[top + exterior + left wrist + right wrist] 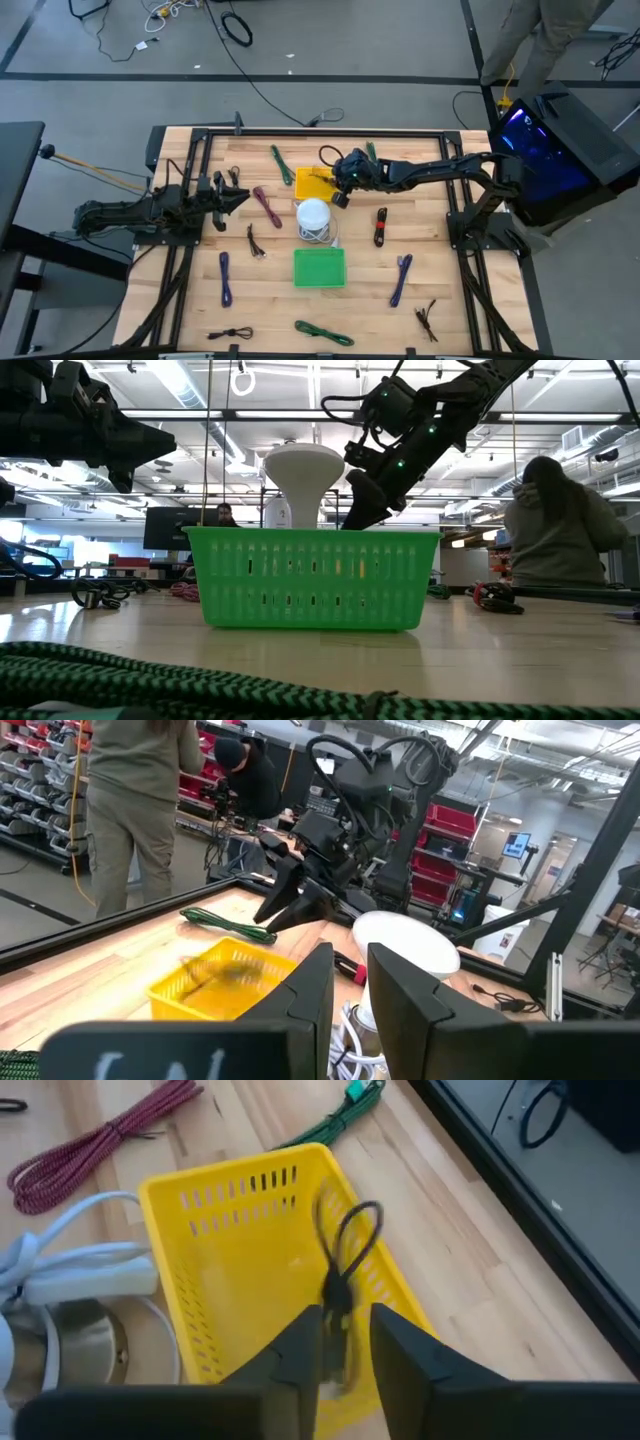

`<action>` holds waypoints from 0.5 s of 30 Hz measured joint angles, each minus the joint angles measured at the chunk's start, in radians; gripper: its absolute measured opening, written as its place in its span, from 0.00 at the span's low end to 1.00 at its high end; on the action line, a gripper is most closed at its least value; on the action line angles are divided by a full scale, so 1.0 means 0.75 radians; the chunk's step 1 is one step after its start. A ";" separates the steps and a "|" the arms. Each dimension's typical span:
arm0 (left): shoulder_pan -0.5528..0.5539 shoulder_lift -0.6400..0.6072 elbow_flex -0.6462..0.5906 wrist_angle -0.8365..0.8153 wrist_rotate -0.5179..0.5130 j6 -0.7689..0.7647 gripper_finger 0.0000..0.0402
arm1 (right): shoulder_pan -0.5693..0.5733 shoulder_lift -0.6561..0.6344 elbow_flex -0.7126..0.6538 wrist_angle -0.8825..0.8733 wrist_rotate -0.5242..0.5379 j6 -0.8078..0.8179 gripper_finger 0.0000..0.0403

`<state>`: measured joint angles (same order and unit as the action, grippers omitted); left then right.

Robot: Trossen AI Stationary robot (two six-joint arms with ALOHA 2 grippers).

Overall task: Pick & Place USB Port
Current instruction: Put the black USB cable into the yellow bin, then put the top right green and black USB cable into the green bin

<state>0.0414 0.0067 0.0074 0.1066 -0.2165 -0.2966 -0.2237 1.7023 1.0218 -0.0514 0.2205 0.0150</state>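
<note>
While the right gripper (pixel 345 1342) hangs over the yellow basket (pixel 311 184), fingers slightly apart around a dark looped tie (pixel 345 1265), the USB port (pixel 381 226) lies on the counter (pixel 450 300); left gripper (pixel 232 197) idle, slightly apart.

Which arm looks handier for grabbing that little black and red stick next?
The right, probably. Its end effector hovers at the yellow basket, with the USB port lying on its side of the table. The left end effector waits to the left of the white lamp.

I saw grey floor (pixel 380 50) around the wooden table (pixel 190 300); red shelving (pixel 455 830) stood far behind.
</note>
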 joint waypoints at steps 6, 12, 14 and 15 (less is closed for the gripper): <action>0.000 0.000 0.000 0.000 0.000 0.000 0.17 | -0.003 0.000 0.000 0.044 0.122 -0.029 0.32; 0.001 0.000 0.000 -0.001 0.010 -0.009 0.17 | -0.093 -0.033 0.000 0.004 0.242 -0.034 0.37; 0.000 0.000 0.000 -0.001 0.023 -0.015 0.17 | -0.140 -0.048 0.000 -0.049 0.235 -0.018 0.38; 0.000 0.000 0.000 -0.003 0.029 -0.017 0.17 | -0.164 -0.056 0.000 -0.086 0.239 -0.008 0.38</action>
<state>0.0415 0.0067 0.0074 0.1043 -0.1949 -0.3096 -0.3469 1.6605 1.0218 -0.1158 0.4000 0.0087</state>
